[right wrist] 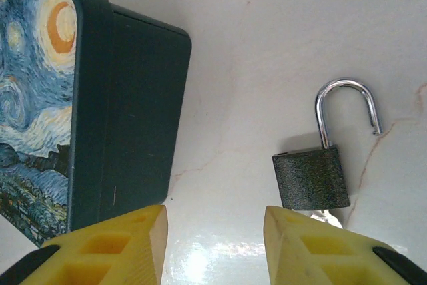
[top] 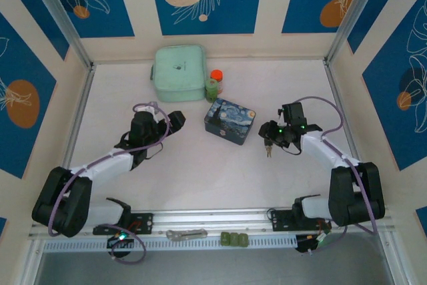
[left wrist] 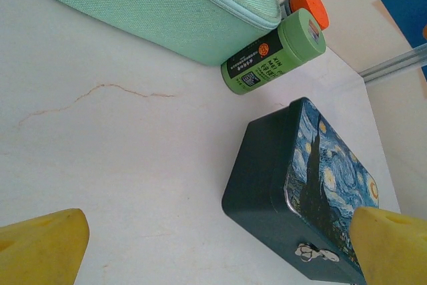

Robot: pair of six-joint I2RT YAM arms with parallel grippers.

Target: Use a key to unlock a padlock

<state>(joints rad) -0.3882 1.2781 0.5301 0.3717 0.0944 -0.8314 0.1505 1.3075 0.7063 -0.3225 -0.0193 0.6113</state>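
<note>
Now | right gripper [right wrist: 213, 245]: jaws parted, holding nothing | left gripper [left wrist: 217, 241]: fully spread, empty | padlock [right wrist: 311, 179]: flat on table [right wrist: 267, 31] near blue box [right wrist: 127, 111], shackle sprung free, key [right wrist: 325, 217] seemingly in its base | advice: likely unlocked, so lift away straight, avoid nudging padlock.
</note>
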